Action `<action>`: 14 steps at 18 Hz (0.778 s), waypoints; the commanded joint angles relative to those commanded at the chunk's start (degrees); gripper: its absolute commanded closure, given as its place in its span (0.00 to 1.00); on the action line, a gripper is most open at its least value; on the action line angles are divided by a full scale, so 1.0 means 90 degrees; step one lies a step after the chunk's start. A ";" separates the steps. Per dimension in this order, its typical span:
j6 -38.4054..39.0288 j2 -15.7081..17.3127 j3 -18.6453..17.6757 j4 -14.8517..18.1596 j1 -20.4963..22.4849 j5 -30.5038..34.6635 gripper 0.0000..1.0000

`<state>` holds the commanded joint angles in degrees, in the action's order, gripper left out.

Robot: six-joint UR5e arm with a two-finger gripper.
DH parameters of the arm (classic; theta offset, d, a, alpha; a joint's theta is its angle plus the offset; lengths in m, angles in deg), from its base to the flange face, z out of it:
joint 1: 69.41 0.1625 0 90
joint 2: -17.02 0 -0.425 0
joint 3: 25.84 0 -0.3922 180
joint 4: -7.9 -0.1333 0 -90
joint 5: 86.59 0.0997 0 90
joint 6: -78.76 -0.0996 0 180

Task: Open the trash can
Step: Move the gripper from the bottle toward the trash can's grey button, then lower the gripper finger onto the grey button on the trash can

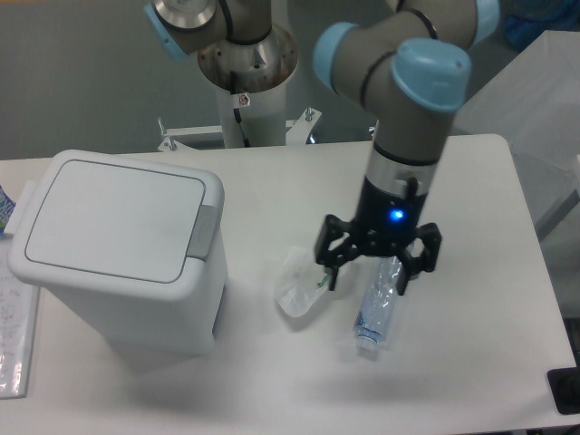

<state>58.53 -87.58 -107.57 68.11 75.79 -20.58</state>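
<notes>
The trash can (118, 245) is a large white boxy bin standing at the left of the table. Its flat lid (113, 220) is shut. A grey push-button tab (205, 232) sits on the rim at the lid's right edge. My gripper (367, 281) hangs to the right of the bin, well apart from it, pointing down. Its two dark fingers are spread open and hold nothing. It hovers over a clear plastic bottle (376, 313) lying on the table.
A crumpled clear plastic wrapper (302, 288) lies between the bin and the bottle. A clear bag with paper (16, 340) lies at the left table edge. The arm's base pedestal (246, 82) stands behind the table. A dark object (565, 391) sits at the right bottom corner.
</notes>
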 joint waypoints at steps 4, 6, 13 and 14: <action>0.0343 0.0215 0.0000 0.0000 -0.0331 -0.0108 0.00; 0.0479 0.0322 -0.0039 0.0048 -0.0449 -0.0176 0.00; 0.0636 0.0509 -0.0331 0.0078 -0.0771 -0.0128 0.00; 0.0636 0.0567 -0.0477 0.0068 -0.0772 -0.0118 0.00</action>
<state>64.25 -82.48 -111.87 68.72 68.84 -21.64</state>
